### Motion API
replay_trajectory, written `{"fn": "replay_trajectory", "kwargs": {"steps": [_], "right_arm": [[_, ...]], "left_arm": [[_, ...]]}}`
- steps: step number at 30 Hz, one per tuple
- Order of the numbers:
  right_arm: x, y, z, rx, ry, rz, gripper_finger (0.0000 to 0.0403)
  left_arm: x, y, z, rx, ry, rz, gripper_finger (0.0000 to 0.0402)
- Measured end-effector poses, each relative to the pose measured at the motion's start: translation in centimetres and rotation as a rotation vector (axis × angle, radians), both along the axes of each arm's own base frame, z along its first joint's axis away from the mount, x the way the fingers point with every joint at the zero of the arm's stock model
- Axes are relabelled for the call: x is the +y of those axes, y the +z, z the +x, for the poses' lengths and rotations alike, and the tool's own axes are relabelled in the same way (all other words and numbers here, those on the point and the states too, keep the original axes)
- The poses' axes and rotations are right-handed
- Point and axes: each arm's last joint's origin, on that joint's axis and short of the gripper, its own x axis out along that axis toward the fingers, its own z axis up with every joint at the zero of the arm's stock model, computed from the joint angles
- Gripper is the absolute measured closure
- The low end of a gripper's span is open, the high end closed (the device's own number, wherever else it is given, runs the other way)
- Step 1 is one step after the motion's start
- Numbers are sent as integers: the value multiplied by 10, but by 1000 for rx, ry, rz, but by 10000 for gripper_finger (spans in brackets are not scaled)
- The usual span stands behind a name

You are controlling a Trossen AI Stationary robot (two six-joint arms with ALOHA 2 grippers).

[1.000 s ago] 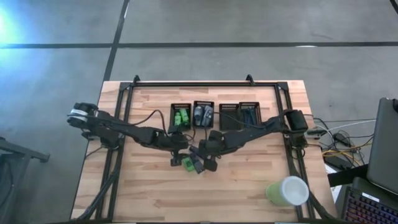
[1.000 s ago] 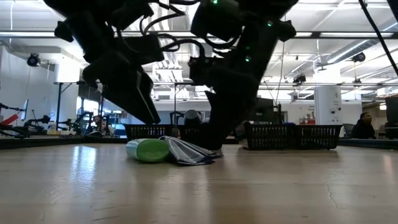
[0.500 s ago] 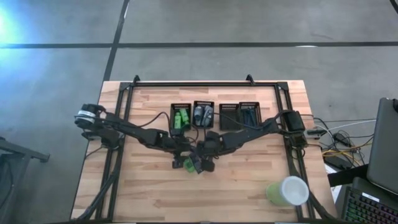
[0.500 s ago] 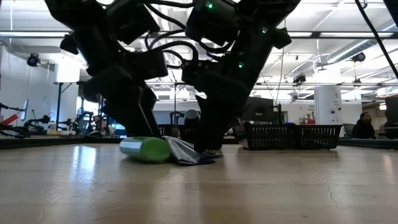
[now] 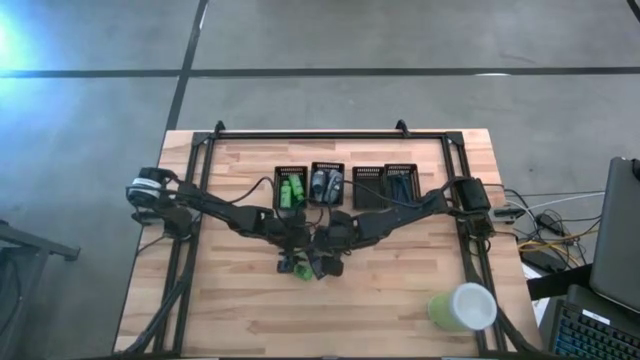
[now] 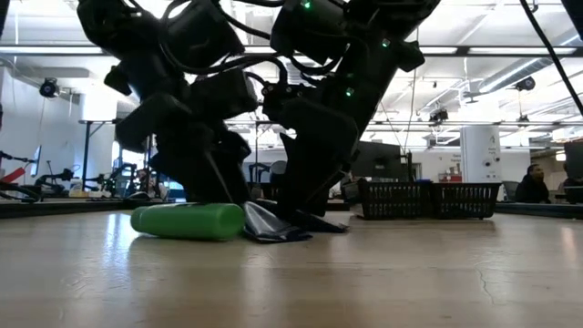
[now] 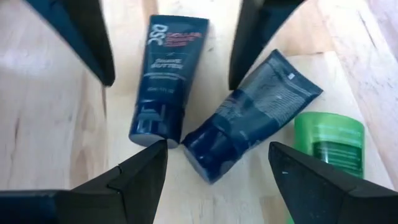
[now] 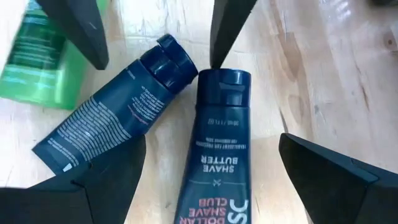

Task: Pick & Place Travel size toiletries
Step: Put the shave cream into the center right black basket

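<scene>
Wooden planks form the table [image 5: 240, 310], and both dark arms reach to its middle, in front of four black mesh bins [image 5: 345, 186]. From the left, the first bin [image 5: 291, 189] holds bright green bottles, the second bin [image 5: 326, 184] holds grey tubes, the third bin [image 5: 367, 185] looks dark inside and I cannot tell its content, and the fourth bin [image 5: 400, 183] holds thin dark sticks.

The left gripper [image 5: 291, 262] hangs low over a small group of toiletries on the table. Its fingers [image 7: 134, 180] stand apart and hold nothing; in the left wrist view they frame two dark blue tubes. The green bottle [image 6: 188, 221] lies flat on the wood at the left side of the group, just beside the angled blue tube [image 7: 249, 112]. The shave butter tube [image 8: 214, 155] lies next to this one, and their caps nearly meet.

The right gripper [image 5: 327, 266] is just beside the left one, over the same group. Its fingers [image 8: 323, 180] are spread wide on both sides of the shave butter tube, without touching it.

Far right, near the front corner, a large pale green-white cup [image 5: 462, 307] lies on the table.
</scene>
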Motion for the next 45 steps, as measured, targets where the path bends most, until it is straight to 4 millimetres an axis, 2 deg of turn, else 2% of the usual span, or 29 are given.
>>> {"fn": "replay_trajectory", "kwargs": {"steps": [5,14,23,29,40,45], "right_arm": [[0,0,0,1,0,-1,45],[-3,0,0,-1,2,-4,89],[-3,-1,-1,14,0,-3,158],[-2,-2,-1,9,29,0,193],[-2,1,4,-45,138,-90,189],[-3,-15,10,-34,160,-80,188]], "left_arm": [[-1,2,2,-22,-87,31,117],[-2,4,2,-45,-201,71,117],[3,30,-20,27,-50,109,117],[9,60,-43,15,95,141,117],[19,108,-79,-148,326,151,117],[21,116,-87,-181,353,165,117]]}}
